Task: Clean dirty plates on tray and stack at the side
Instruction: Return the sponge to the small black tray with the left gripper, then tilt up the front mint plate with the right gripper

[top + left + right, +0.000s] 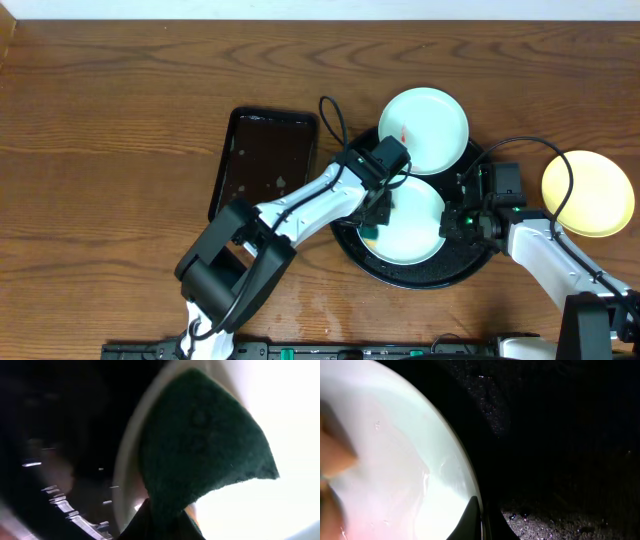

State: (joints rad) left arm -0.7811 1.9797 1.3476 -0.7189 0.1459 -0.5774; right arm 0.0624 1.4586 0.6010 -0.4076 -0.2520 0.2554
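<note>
Scrubbing is under way: the left pincer (372, 222), closed on a green sponge (200, 450), carries it over the left rim of the near white plate (415, 238) lying in the round black tray (400, 279). The right pincer (452, 222) sits at that plate's right rim; whether it grips cannot be told. A second white plate (432, 122), at the tray's far edge, carries a red smear (403, 133) and looks unwashed. One yellow plate (588, 193) rests on the desk (120, 120) right of the tray, apparently starting the stack. By that reckoning, one plate is set aside, one in hand, one to come. Count: three plates, one sponge, two trays, the other a rectangular tray (265, 150) at left.
</note>
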